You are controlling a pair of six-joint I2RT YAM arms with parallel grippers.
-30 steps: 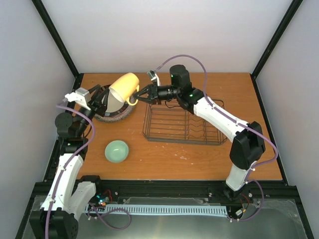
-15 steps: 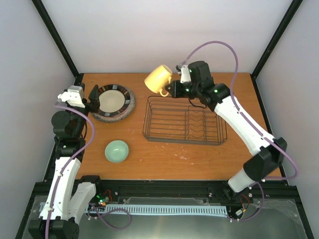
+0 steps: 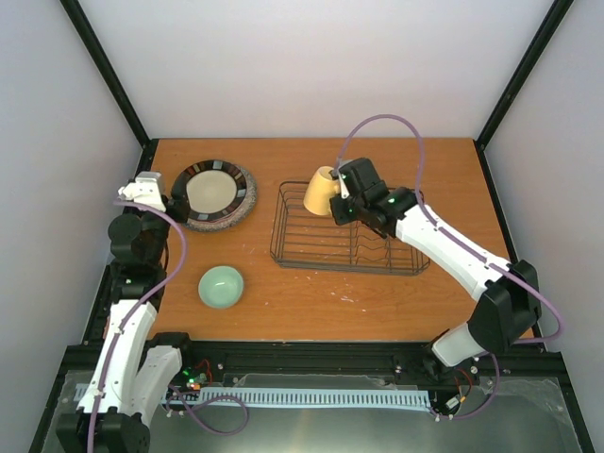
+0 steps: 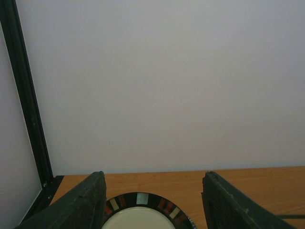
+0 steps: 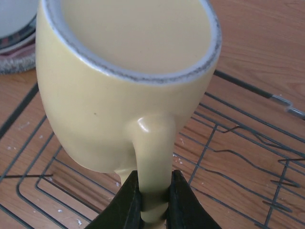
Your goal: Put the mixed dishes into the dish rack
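Note:
My right gripper (image 3: pixel 342 204) (image 5: pixel 153 191) is shut on the handle of the yellow mug (image 3: pixel 323 192) (image 5: pixel 124 86). The mug hangs tilted just over the back-left corner of the black wire dish rack (image 3: pixel 349 234) (image 5: pixel 224 143). A cream plate with a dark striped rim (image 3: pixel 215 192) (image 4: pixel 143 212) tops a stack at the back left, and a speckled grey rim (image 5: pixel 16 55) shows under it. My left gripper (image 3: pixel 173 194) (image 4: pixel 153 175) stands open at the stack's left edge, nothing between its fingers (image 4: pixel 81 202). The mint-green bowl (image 3: pixel 221 286) sits on the table in front of the stack.
The rack's upright prongs (image 3: pixel 382 241) fill its right half; its left half is flat wire. White walls and black frame posts (image 4: pixel 28 105) close in the table at the back and sides. Bare wood lies between bowl and rack.
The right arm carried the mug from above the plate stack across to the rack's back-left corner and lowered it. The left gripper opened wider and drew back left off the plates.

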